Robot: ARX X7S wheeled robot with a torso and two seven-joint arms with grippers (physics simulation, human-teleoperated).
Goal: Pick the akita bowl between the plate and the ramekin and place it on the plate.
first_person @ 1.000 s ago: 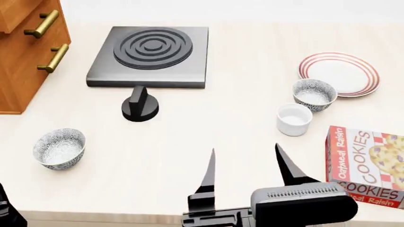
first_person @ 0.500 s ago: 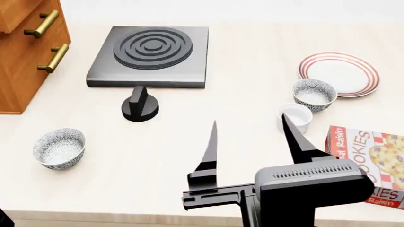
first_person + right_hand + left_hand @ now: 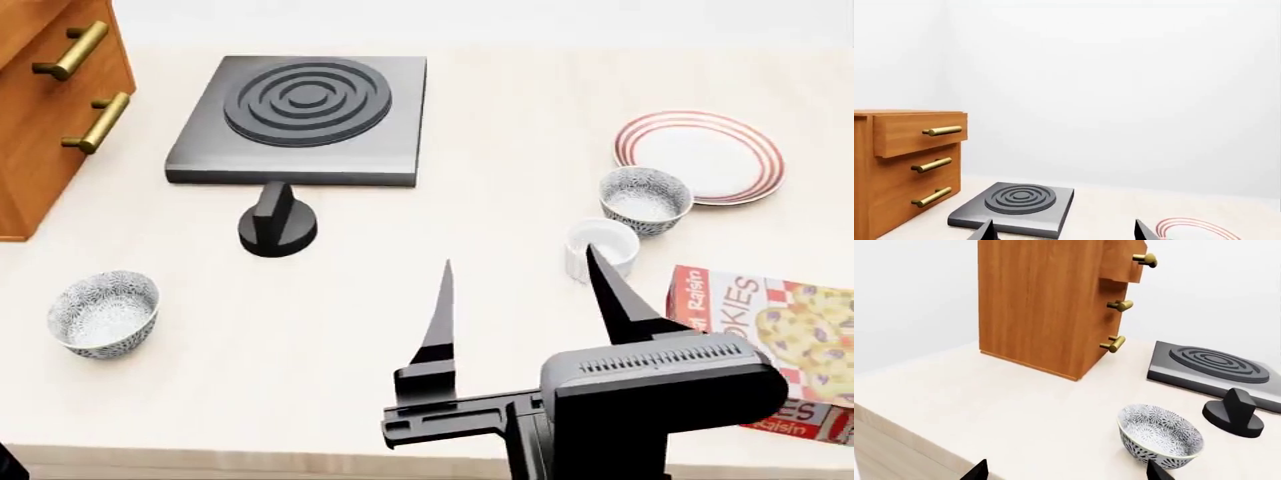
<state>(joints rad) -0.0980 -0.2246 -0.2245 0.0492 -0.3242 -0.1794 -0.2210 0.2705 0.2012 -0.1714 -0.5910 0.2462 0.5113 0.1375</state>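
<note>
In the head view the akita bowl (image 3: 645,200), grey-and-white speckled, sits between the red-ringed plate (image 3: 698,155) and the plain white ramekin (image 3: 602,245), touching the plate's near rim. My right gripper (image 3: 519,258) hovers open and empty over the counter, nearer me than the ramekin. Its right fingertip overlaps the ramekin's front. The right wrist view shows that open gripper (image 3: 1065,231) and a sliver of the plate (image 3: 1187,227). My left gripper (image 3: 1066,472) is open and empty, close to the twin speckled bowl (image 3: 1159,436).
A black hotplate (image 3: 296,118) and a black knob (image 3: 278,222) lie at the back left. The wooden drawer cabinet (image 3: 54,100) stands at the far left. The twin bowl (image 3: 103,312) is front left. A cookie box (image 3: 767,340) lies right of my right gripper.
My right gripper has risen and moved forward toward the ramekin, staying open. The head view has shifted slightly, so everything sits a little further left.
</note>
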